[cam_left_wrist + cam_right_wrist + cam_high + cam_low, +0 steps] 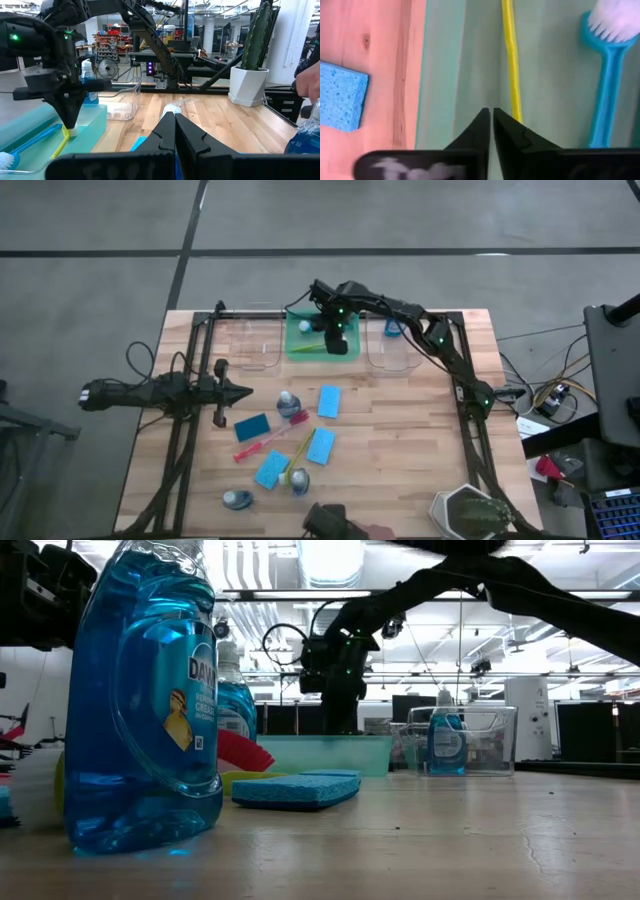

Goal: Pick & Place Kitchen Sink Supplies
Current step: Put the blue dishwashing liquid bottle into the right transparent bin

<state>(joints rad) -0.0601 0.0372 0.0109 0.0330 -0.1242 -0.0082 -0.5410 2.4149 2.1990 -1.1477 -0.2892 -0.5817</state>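
Note:
My right gripper (336, 342) (490, 114) points down into the green bin (300, 348) at the table's far middle, fingers shut. A yellow brush (509, 55) and a blue brush (606, 85) lie in that bin. My left gripper (243, 392) (174, 120) is shut and empty, level above the table's left middle. Several blue sponges (329, 401) (252, 426) (321, 446), bottles of blue liquid (288, 404) (299, 479) (237, 499) and a red brush (262, 443) lie on the table. One bottle (446, 740) stands in the right clear bin (400, 352). My right gripper stands right over the yellow brush's head end, which runs out of sight under one finger (520, 132). The handle is not in the gap between the fingertips. I cannot tell whether the finger touches it.
A second clear bin (255, 345) stands left of the green one. A potted cactus (477, 515) (252, 60) stands at the near right corner. Dark frame rails (185, 440) run along both table sides. A person's hand (309, 82) shows by the near edge.

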